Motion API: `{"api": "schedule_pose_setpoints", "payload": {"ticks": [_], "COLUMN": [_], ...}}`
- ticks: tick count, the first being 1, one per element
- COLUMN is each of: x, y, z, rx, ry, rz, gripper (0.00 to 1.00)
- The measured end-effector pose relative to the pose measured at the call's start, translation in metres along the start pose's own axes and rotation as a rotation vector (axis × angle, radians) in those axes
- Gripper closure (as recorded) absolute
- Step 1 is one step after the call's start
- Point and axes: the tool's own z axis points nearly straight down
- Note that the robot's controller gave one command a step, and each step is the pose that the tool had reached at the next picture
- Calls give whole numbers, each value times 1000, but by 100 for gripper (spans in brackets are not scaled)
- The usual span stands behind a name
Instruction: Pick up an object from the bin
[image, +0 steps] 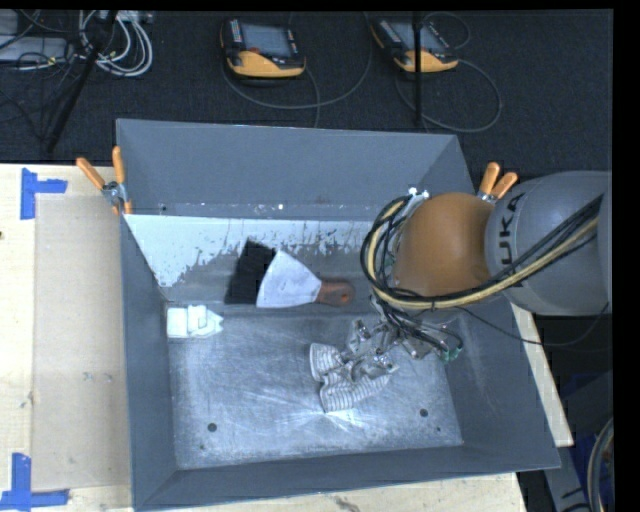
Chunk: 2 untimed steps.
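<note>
My gripper (362, 362) reaches down into the right middle of the bin, its grey ribbed fingers low over the floor. Whether anything sits between the fingers is hidden. To the upper left lies a brush (285, 282) with black bristles, a white body and a reddish-brown handle, against the back wall. A small white block (193, 322) rests at the left side of the floor.
The arm and its orange-brown cover with looped cables hang over the bin's right part. Bare floor spreads across the bin's front and left, between the white block and my gripper's grey ribbed fingers.
</note>
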Motion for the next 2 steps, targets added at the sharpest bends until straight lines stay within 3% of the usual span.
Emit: {"api": "schedule_pose_setpoints", "payload": {"ticks": [1, 2], "x": [14, 14], "y": [-9, -9], "z": [-120, -120], "rx": [4, 4], "ry": [-9, -9], "rz": [14, 15], "gripper": [100, 100]}}
